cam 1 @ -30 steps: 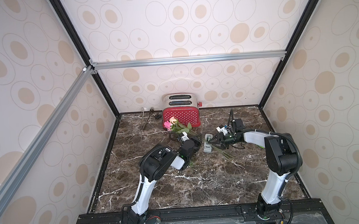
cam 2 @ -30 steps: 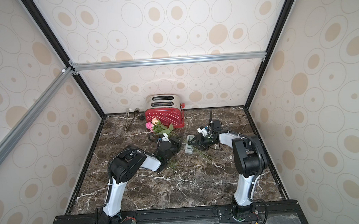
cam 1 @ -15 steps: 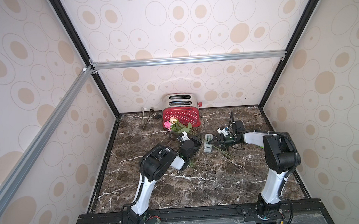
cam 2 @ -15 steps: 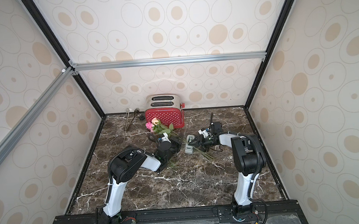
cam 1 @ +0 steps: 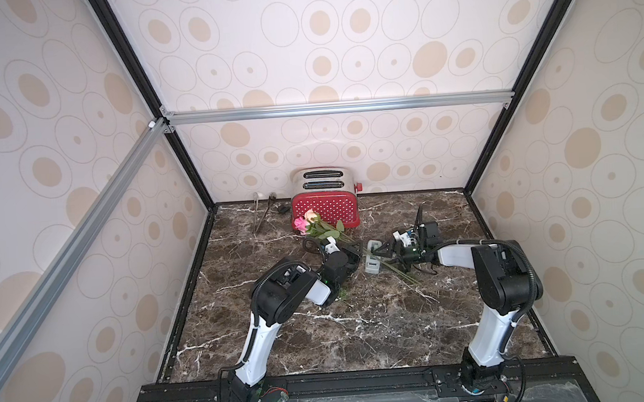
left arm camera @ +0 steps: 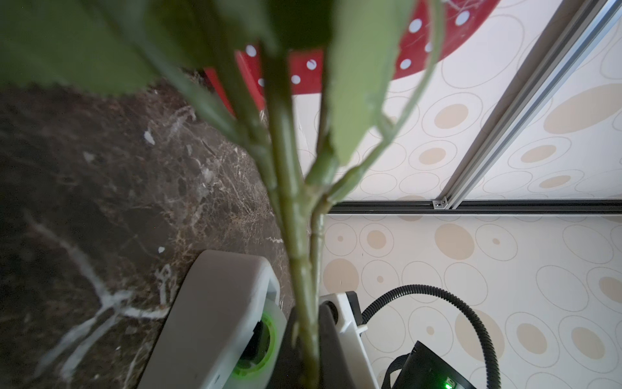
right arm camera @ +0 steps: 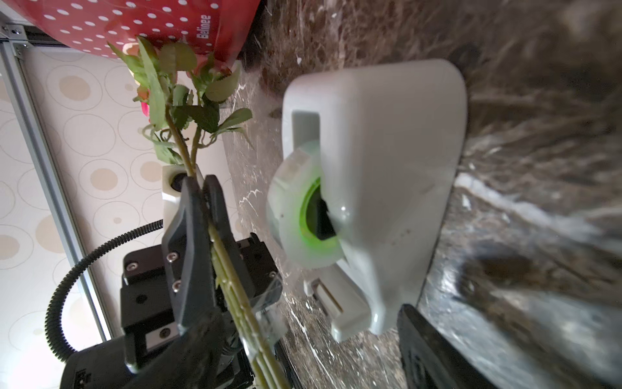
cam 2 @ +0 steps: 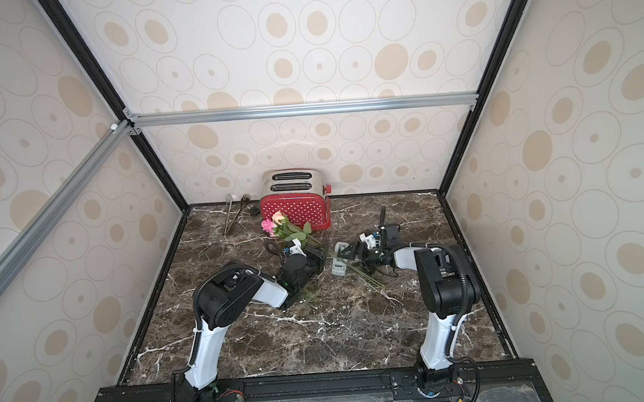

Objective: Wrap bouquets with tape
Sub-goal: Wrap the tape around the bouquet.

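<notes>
The bouquets (cam 1: 308, 220) (cam 2: 277, 222) lie slanted in front of the toaster, pink and peach heads at the far end, thin stems (cam 1: 393, 270) trailing right. My left gripper (cam 1: 350, 252) (cam 2: 318, 257) (left arm camera: 308, 353) is shut on the stems (left arm camera: 299, 235); the right wrist view shows this grip (right arm camera: 202, 215). The grey tape dispenser (cam 1: 372, 260) (cam 2: 339, 264) (left arm camera: 218, 313) (right arm camera: 387, 168) stands beside the stems, its pale roll (right arm camera: 296, 215) showing. My right gripper (cam 1: 387, 253) (cam 2: 354, 255) (right arm camera: 308, 353) is open beside the dispenser, one finger (right arm camera: 434, 350) near its base. A clear tape strip (right arm camera: 266, 303) clings to the stems.
A red dotted toaster (cam 1: 324, 205) (cam 2: 294, 211) stands against the back wall. Metal tongs (cam 1: 262, 213) and a small dark object (cam 1: 283, 210) lie left of it. Black frame posts border the marble top (cam 1: 358, 322) on both sides.
My right gripper's jaws have spread wide apart next to the dispenser. The left gripper has kept its hold on the stems and has not moved.
</notes>
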Controlling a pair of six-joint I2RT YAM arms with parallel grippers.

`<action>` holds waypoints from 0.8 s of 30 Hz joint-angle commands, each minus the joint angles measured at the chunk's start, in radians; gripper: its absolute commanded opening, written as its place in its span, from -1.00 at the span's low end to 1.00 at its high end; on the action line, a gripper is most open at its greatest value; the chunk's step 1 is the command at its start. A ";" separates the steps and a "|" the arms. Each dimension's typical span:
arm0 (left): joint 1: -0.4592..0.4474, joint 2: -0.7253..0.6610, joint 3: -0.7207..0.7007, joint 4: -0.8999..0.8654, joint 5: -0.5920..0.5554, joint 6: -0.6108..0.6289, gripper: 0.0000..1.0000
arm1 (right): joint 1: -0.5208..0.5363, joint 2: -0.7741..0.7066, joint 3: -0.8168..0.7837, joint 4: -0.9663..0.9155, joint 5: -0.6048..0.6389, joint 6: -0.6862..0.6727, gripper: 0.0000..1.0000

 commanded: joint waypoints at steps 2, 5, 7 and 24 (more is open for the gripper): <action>0.014 0.002 -0.003 0.040 0.005 0.023 -1.00 | 0.042 0.046 0.010 0.089 -0.001 0.073 0.66; 0.020 -0.008 -0.018 0.039 0.006 0.029 -1.00 | 0.065 0.055 0.011 0.139 -0.007 0.107 0.66; 0.028 -0.014 -0.029 0.043 0.009 0.034 -1.00 | 0.080 0.060 0.020 0.150 -0.003 0.119 0.66; 0.095 -0.061 -0.093 0.079 0.058 0.060 -1.00 | 0.098 -0.004 0.065 -0.025 -0.002 -0.029 0.64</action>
